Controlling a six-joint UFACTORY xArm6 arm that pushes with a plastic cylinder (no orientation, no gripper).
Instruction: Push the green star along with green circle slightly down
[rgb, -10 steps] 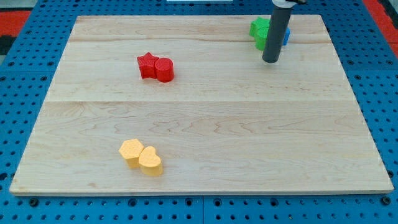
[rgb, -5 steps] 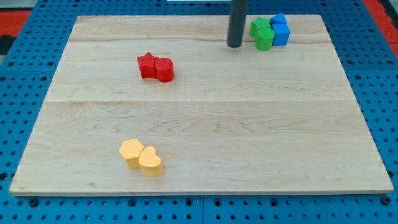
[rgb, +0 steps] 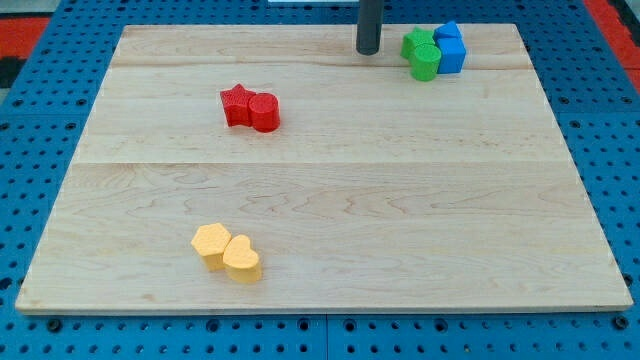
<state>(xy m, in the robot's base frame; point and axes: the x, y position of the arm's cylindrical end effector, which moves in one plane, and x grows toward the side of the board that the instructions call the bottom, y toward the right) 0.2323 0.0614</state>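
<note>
Two green blocks sit together near the board's top right: the green star (rgb: 415, 42) behind and the green circle (rgb: 426, 62) in front, touching. Two blue blocks (rgb: 451, 48) press against their right side. My tip (rgb: 368, 50) is on the board to the left of the green pair, a short gap away, roughly level with the star. It touches no block.
A red star (rgb: 237, 103) and a red circle (rgb: 265, 112) touch each other left of the board's centre. Two yellow blocks (rgb: 227, 251) lie together at the lower left. The wooden board (rgb: 330, 200) rests on a blue pegboard.
My tip moved from in front of the green blocks leftward, then up the view, to the left of them. The blocks have not moved.
</note>
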